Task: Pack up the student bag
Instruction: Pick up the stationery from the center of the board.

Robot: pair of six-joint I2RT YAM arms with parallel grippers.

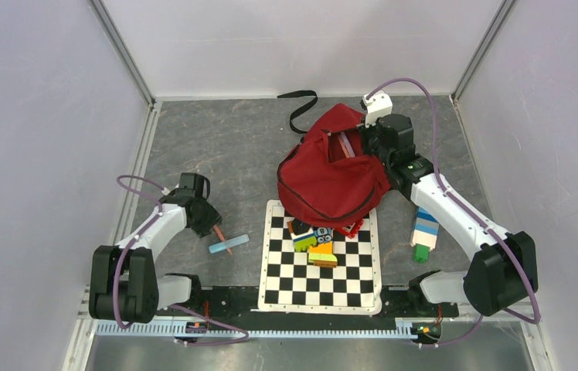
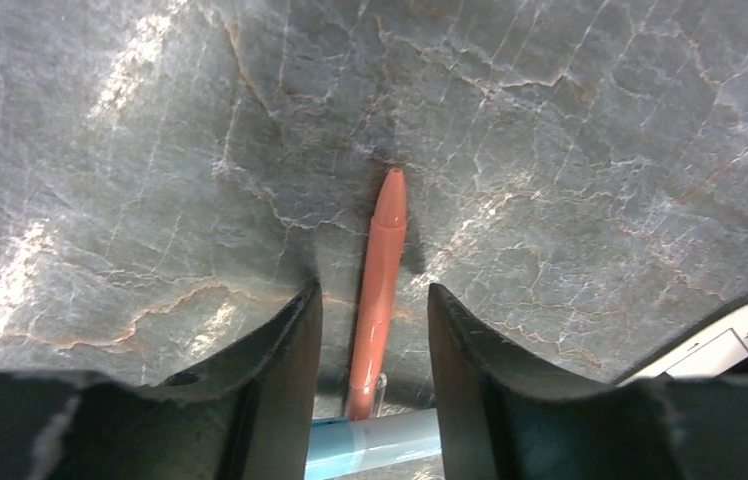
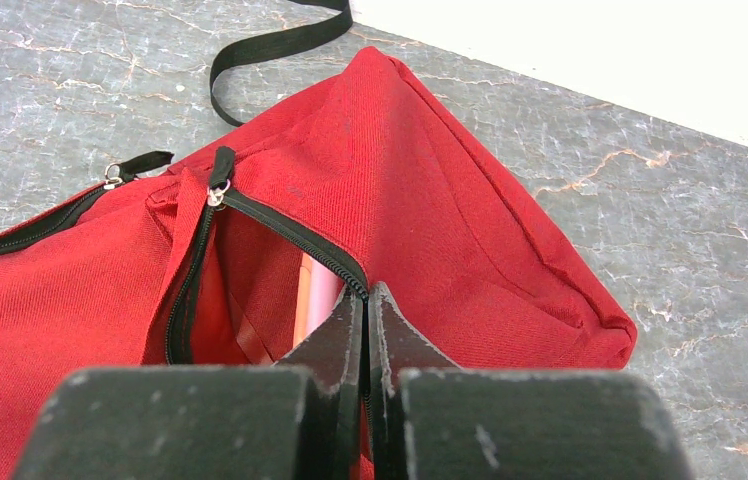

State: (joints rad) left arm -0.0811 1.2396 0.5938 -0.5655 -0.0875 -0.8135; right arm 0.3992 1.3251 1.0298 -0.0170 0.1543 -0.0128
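The student bag [image 1: 324, 182] is a dark red backpack lying at the back centre, its black zipper open. In the right wrist view the bag [image 3: 430, 190] takes up about half the frame, with something pink [image 3: 318, 290] inside the opening. My right gripper [image 1: 363, 143] [image 3: 365, 295] is shut on the bag's zipper edge at the opening. My left gripper [image 1: 216, 229] [image 2: 372, 300] is open, low over the table, its jaws on either side of an orange pen [image 2: 382, 260] without touching it. A light blue pen [image 2: 380, 440] lies across the orange pen's near end.
A checkerboard mat [image 1: 321, 282] lies at front centre, with toy blocks [image 1: 313, 239] on its far edge against the bag. A blue, white and green block stack [image 1: 425, 232] lies under the right arm. A black strap [image 1: 297, 108] loops behind the bag.
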